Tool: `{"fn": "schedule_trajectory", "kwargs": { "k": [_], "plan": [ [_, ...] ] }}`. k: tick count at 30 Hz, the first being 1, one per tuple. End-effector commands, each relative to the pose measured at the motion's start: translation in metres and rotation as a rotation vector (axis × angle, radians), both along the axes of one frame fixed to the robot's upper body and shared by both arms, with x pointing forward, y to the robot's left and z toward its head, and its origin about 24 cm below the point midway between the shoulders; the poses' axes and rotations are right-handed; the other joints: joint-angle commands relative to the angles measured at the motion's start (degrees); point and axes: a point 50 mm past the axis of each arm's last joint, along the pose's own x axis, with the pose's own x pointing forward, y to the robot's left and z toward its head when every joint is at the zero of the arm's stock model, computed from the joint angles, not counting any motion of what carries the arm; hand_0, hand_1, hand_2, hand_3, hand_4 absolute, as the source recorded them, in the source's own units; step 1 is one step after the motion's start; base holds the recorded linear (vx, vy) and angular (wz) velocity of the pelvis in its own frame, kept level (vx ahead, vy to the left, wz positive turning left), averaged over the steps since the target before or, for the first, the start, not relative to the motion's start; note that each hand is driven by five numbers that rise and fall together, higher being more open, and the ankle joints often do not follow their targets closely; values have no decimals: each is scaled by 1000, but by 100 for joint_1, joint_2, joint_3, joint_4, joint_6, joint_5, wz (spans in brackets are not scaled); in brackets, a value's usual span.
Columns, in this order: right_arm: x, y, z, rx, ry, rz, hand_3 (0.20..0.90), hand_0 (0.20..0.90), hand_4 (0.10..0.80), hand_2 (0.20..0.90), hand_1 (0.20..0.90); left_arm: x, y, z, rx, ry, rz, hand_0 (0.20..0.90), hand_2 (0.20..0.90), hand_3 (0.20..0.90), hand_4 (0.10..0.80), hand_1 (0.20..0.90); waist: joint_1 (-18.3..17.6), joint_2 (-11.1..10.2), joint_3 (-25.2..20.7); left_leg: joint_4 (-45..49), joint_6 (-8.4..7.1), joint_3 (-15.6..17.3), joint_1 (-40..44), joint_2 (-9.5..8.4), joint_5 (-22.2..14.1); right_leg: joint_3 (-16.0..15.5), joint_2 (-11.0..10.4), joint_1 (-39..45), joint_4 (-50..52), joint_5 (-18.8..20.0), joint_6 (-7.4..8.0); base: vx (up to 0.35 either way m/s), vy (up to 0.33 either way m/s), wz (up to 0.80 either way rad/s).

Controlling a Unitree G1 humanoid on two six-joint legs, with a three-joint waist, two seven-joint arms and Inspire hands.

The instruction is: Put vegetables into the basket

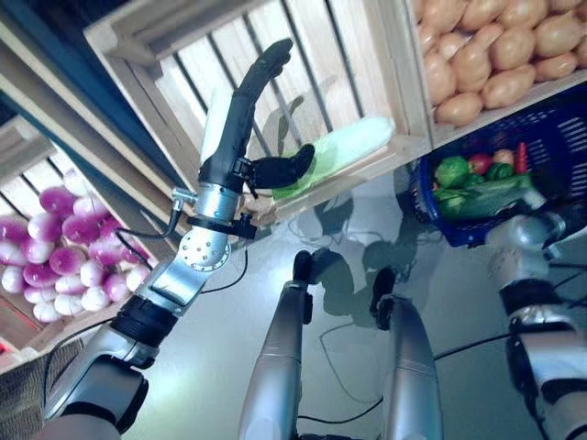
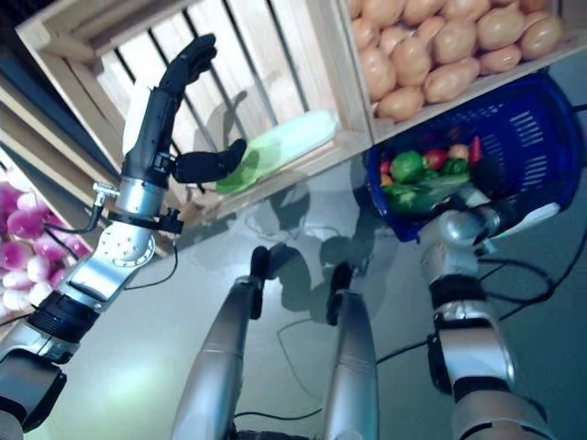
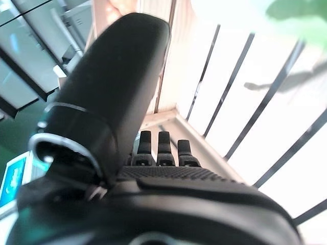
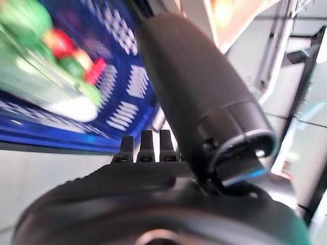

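My left hand (image 1: 237,128) is raised in front of a slatted wooden crate (image 1: 321,55) with its fingers straight, open. Its thumb (image 1: 286,168) lies right beside the leafy end of a pale green long cabbage (image 1: 353,145) that rests along the crate's front edge. The blue plastic basket (image 1: 550,119) stands on the floor at the right. In it lie a green pepper (image 1: 451,170), a red tomato (image 1: 481,163), a red chilli and a long green vegetable (image 1: 491,194). My right hand (image 2: 491,218) is moving at the basket's near rim (image 4: 127,87), fingers straight, open.
The wooden stand's crates run across the back and down the left side (image 1: 55,238). A full crate (image 1: 495,55) stands right above the basket. Pale floor (image 1: 211,367) lies in front of the stand and the basket.
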Motion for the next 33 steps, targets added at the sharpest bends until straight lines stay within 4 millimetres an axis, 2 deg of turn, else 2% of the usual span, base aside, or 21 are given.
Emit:
{"fn": "schedule_trajectory", "kwargs": {
  "k": [1,4,7,11,16,18,23,30,33],
  "plan": [
    [-10,13,19,-47,-237,113,900,900,800,900,900,-8,2,35,-26,-200,73,900,900,900,800,900,-290,-4,-10,-794,191,237,936,-352,-118,-295,286,1111,-1345,767,-198,92,68,-17],
    [-24,31,1,-62,-225,216,900,900,800,900,900,-2,4,16,10,-114,121,900,900,900,800,900,-436,-44,-11,-1169,211,281,1318,-355,0,-281,295,1449,-1678,857,-175,74,78,-16],
    [-35,43,-6,-103,-209,321,900,900,800,900,900,3,3,4,40,-23,117,900,900,900,800,900,-584,-79,-11,-1324,236,347,1509,-348,57,-237,336,1607,-1805,893,-184,28,91,-14],
    [-43,48,-10,-161,-200,421,900,900,800,900,900,12,1,-7,64,91,101,900,900,900,800,900,-751,-111,-10,-1263,250,427,1560,-319,37,-135,387,1630,-1727,866,-206,36,78,-9],
    [-41,59,6,-253,-237,496,900,900,800,900,900,25,-4,-11,51,150,110,900,900,900,800,900,-884,-176,-10,-1219,265,515,1407,-284,52,-40,456,1499,-1739,864,-244,-16,56,-10],
    [-41,65,9,-270,-245,512,900,900,800,900,900,30,-11,-15,-23,232,5,900,900,900,800,900,-933,-202,-10,-1215,270,558,1353,-239,66,-7,481,1418,-1686,849,-247,-26,33,-11],
    [-36,76,11,-292,-255,531,900,900,800,900,900,35,-31,-32,-195,330,-112,900,900,900,800,900,-964,-244,-10,-1256,285,557,1246,-233,122,41,489,1313,-1702,896,-233,-27,17,-5],
    [-29,91,17,-285,-270,567,900,900,800,900,900,44,-37,-42,-351,351,-138,900,900,900,800,900,-998,-332,-10,-1380,296,665,1110,-144,200,106,574,1103,-1695,931,-220,-33,3,-2],
    [-30,94,18,-302,-279,575,900,900,800,900,900,44,-38,-44,-357,312,-85,900,900,900,800,900,-1018,-387,-10,-1435,290,696,1099,-114,228,106,589,1095,-1760,954,-207,-10,-11,0]
  ]
}}
